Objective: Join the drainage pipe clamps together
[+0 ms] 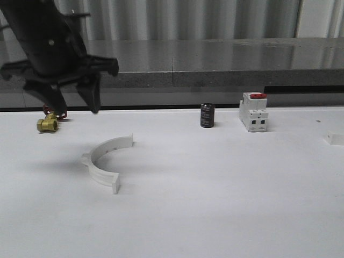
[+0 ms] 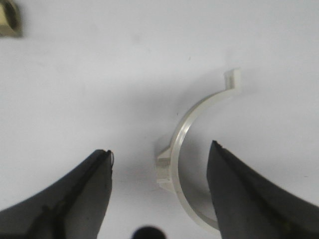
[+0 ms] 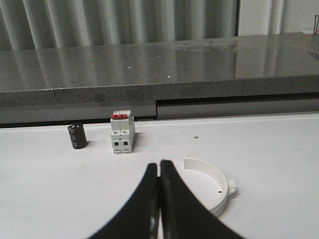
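One white half-ring drainage pipe clamp lies flat on the white table at the left, its open side facing right. My left gripper hangs open above and behind it. In the left wrist view the same clamp lies below the left gripper, partly between the spread fingers and touched by neither. The other clamp half lies on the table beyond and well below my right gripper, which is shut with nothing in it.
A brass valve sits at the far left. A black cylinder and a white breaker with a red top stand at the back. A small white piece shows at the right edge. A grey ledge runs behind the table.
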Tool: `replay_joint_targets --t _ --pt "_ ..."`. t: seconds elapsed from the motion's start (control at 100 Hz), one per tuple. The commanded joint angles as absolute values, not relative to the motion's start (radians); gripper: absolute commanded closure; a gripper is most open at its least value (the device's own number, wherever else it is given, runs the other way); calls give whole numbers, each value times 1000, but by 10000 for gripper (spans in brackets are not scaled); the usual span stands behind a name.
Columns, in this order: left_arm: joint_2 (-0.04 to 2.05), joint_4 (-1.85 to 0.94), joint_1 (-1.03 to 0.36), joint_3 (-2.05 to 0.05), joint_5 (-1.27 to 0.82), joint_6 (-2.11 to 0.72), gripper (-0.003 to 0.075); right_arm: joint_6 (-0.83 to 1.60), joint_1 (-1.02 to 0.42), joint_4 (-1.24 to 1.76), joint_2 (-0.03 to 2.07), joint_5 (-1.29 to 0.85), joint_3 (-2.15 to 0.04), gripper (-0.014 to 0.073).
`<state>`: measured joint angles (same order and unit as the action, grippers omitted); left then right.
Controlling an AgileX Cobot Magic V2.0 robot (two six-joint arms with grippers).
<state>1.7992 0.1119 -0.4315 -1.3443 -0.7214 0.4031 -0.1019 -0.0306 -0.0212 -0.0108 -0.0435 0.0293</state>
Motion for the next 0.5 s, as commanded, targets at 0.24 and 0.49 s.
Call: replay_joint_targets --t 0.24,0.49 --pt "1360 170 -284 -1158 -577 373 300 -94 -30 -30 -30 40 9 661" --pt "1001 170 -174 -903 -486 346 300 -94 -30 -30 -30 40 9 661"
